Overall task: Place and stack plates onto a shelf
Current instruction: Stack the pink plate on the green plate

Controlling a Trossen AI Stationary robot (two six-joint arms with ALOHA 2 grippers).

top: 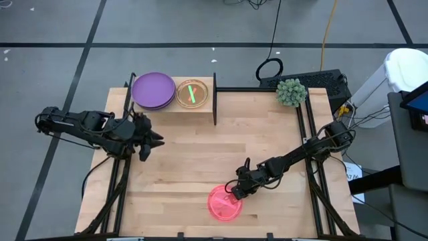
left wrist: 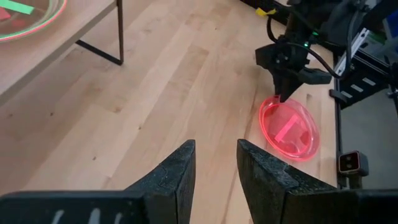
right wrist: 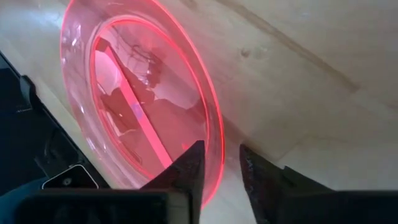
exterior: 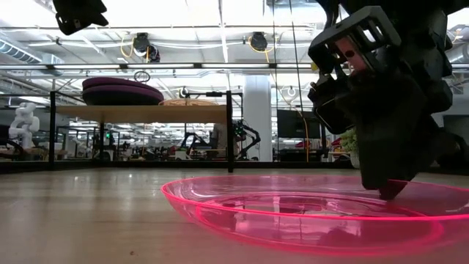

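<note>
A translucent pink plate (top: 225, 203) (right wrist: 137, 106) lies flat on the table near its front edge. My right gripper (top: 233, 193) (right wrist: 222, 155) slants down at the plate's far right rim, open only narrowly, with one finger inside the rim and one outside. The shelf (top: 174, 109) stands at the far left. On it rest stacked purple plates (top: 153, 90) and, beside them, a clear, amber-tinted plate (top: 192, 93). My left gripper (top: 156, 142) (left wrist: 216, 155) hangs open and empty above the table's left side, in front of the shelf. My right gripper straddles the pink plate's rim (right wrist: 217, 163), slanting down from the table's far right. The rim runs close along the inner finger (right wrist: 194, 163), and bare wood shows between it and the outer finger. Whether either finger touches it, I cannot tell. The plate lies flat on the table.
A small green plant (top: 291, 92) stands at the table's far right corner. The shelf's black end panel (top: 215, 99) rises on its right side. Bare tabletop (top: 200, 154) stretches between the shelf and the pink plate.
</note>
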